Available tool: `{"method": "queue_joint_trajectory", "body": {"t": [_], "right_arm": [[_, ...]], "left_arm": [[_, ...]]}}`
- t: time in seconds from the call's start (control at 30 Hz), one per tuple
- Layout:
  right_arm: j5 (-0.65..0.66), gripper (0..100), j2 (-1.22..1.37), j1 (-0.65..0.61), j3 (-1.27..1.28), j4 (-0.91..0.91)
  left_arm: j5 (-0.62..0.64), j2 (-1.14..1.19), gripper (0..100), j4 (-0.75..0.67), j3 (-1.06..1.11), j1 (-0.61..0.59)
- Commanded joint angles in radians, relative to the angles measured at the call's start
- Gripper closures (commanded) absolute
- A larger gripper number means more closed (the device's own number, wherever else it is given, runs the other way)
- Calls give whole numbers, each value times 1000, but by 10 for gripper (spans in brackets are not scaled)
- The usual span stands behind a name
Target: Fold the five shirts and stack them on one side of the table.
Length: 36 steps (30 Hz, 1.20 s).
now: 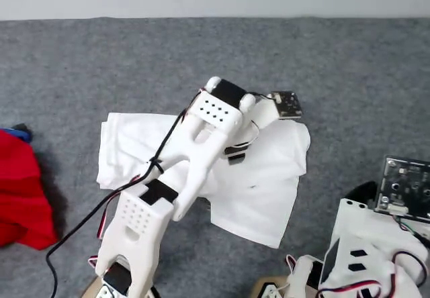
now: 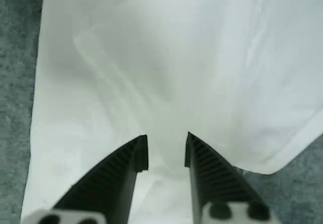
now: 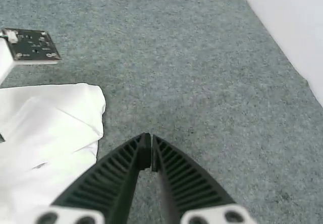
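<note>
Left fingers [image 2: 126, 171] hang parted over the white shirt [image 2: 212, 57], seemingly poised to pinch a fold; right fingers [image 3: 128, 166] clenched, empty, parked aside above the grey desk [image 3: 202, 57]

My left arm [image 1: 195, 157] and right arm [image 1: 356, 258]: white printed shells, perforated panels, black servos, red-and-black cables; ribbed black fingers [image 2: 118, 176].

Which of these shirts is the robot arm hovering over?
The white shirt, spread out beneath the left gripper, jaws open; the red shirt lies bunched off to the side.
</note>
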Motion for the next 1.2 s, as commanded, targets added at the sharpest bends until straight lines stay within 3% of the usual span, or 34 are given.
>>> {"method": "queue_joint_trajectory", "body": {"t": [0.0,0.13,0.37,0.6,0.83,1.0,1.17], "right_arm": [[8,988,61,12,2,39],[9,988,62,12,2,39],[9,988,62,12,2,39],[9,988,68,12,2,39],[9,988,68,12,2,39],[9,988,67,12,2,39],[9,988,64,12,2,39]], "left_arm": [[54,-8,867,-49,-27,52],[101,-8,867,-126,-25,120],[107,115,867,-135,-33,209],[109,110,940,-32,-117,241],[109,64,943,28,-219,222],[110,8,936,29,-113,232],[104,-97,861,31,125,284]]}}
